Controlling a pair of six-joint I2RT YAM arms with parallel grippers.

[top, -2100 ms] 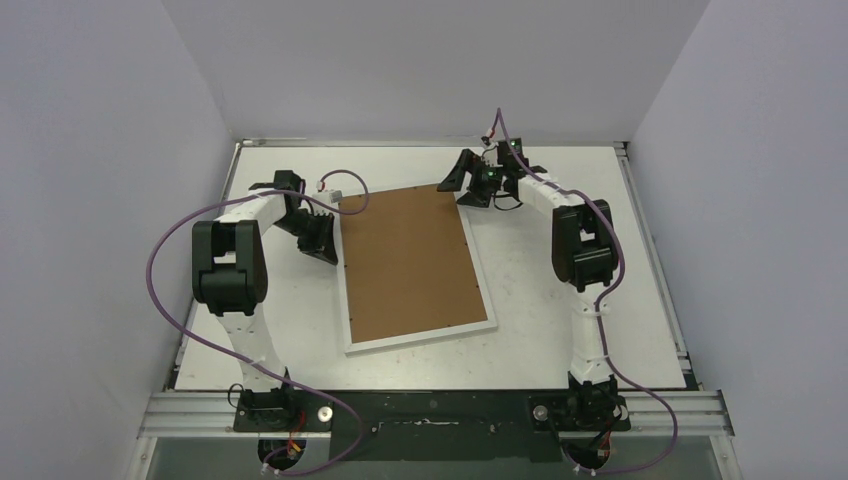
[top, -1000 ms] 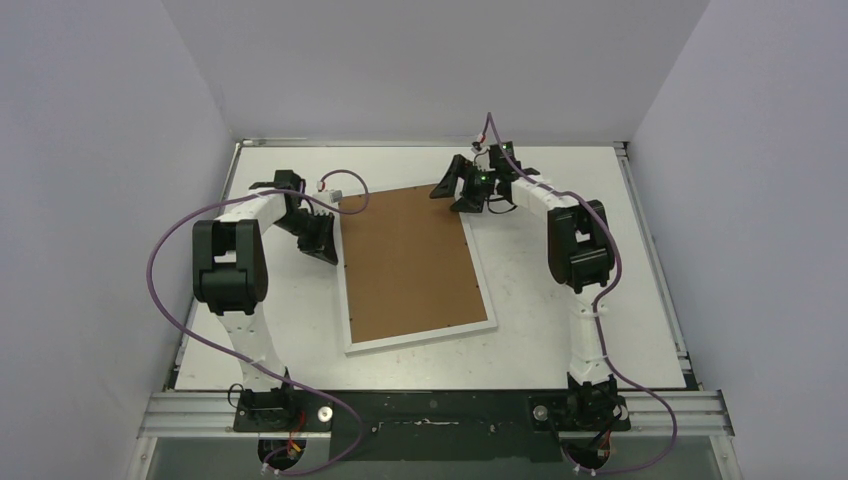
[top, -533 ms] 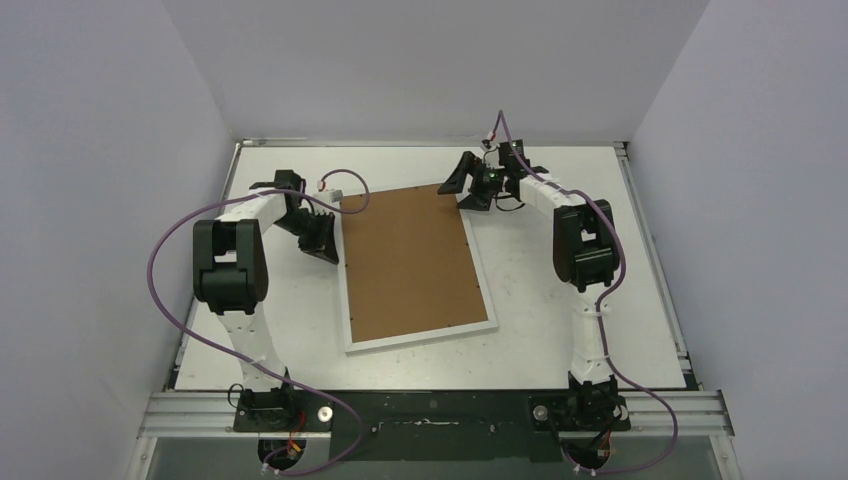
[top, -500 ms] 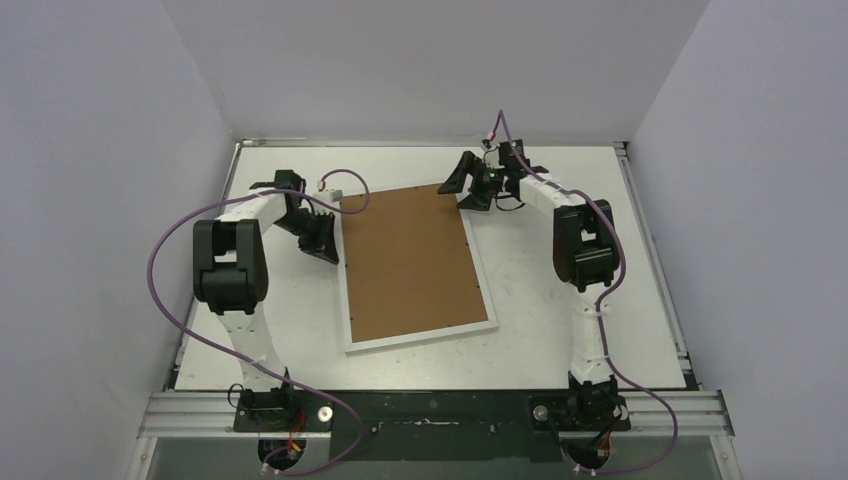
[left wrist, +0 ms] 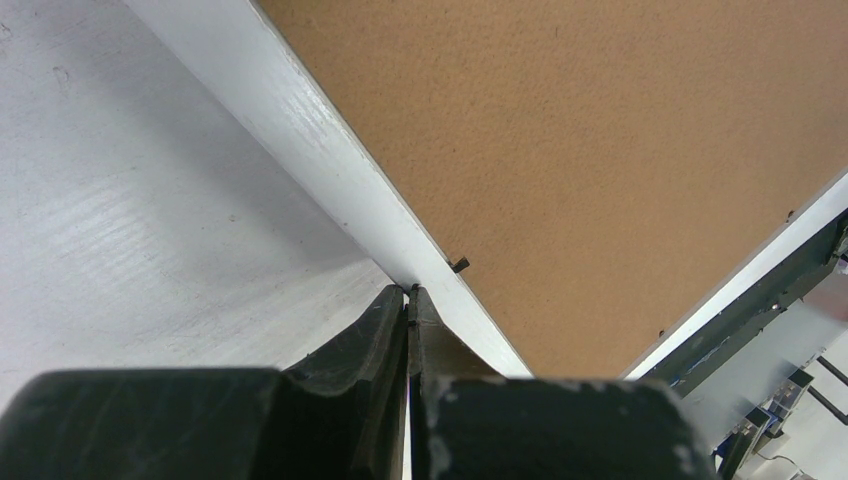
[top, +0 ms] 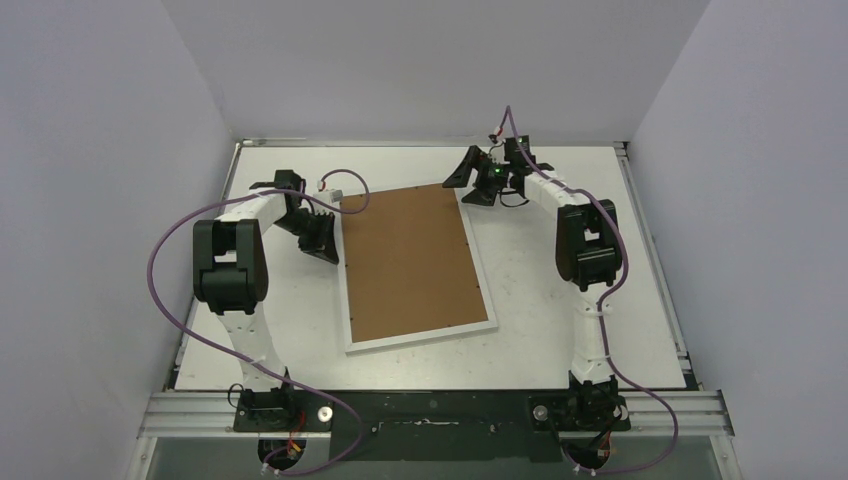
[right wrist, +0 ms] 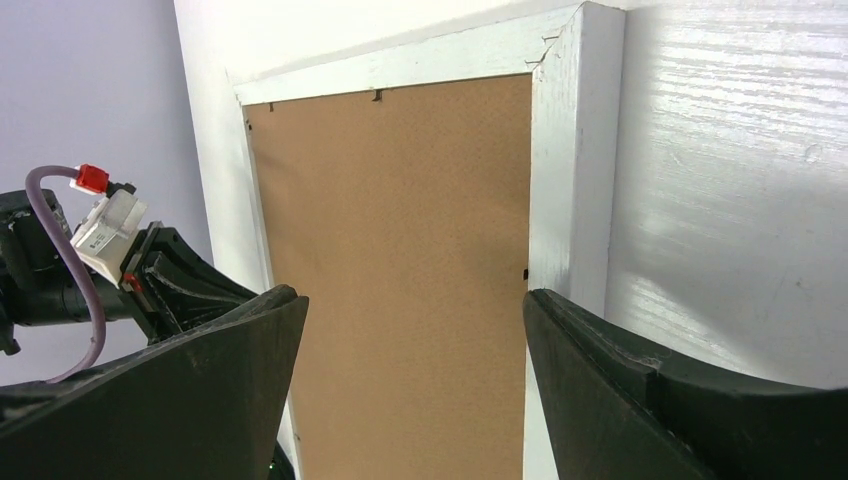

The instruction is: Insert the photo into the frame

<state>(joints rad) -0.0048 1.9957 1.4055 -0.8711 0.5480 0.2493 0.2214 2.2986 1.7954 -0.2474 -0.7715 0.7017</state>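
A white rectangular tabletop (top: 560,340) is carrying the whole scene, with pale walls (top: 90,150) standing round it on three sides. The large rectangular picture frame (top: 420,337) with a narrow white border is lying flat near the middle of the table. It is lying back side up and turned slightly off square to the table edges. A plain brown fibreboard backing panel (top: 410,265) is sitting inside that border and filling it from rail to rail. The dark sunset photo is not showing in any view; it may be lying under the brown panel, which is hiding whatever is beneath it.

The left arm (top: 232,262), white with black joints, is bending in from the left and reaching toward the frame's left long rail, near its middle. The black two-finger left gripper (top: 327,250) is clenched, with its fingers pressed together and nothing between them. In the wrist view its fingertips (left wrist: 385,320) are touching the outer edge of the white rail.

The right arm (top: 585,240), built the same way, is stretching up the right side to the frame's far right corner. The right gripper (top: 468,184) is spread wide there and grasping nothing. Its wrist view is showing one finger over the brown panel and the other over the white rail.

Thin purple cables (top: 160,280) are looping along both arms. Tiny black tabs (left wrist: 459,265) are sticking out from the border's inner edge over the panel.
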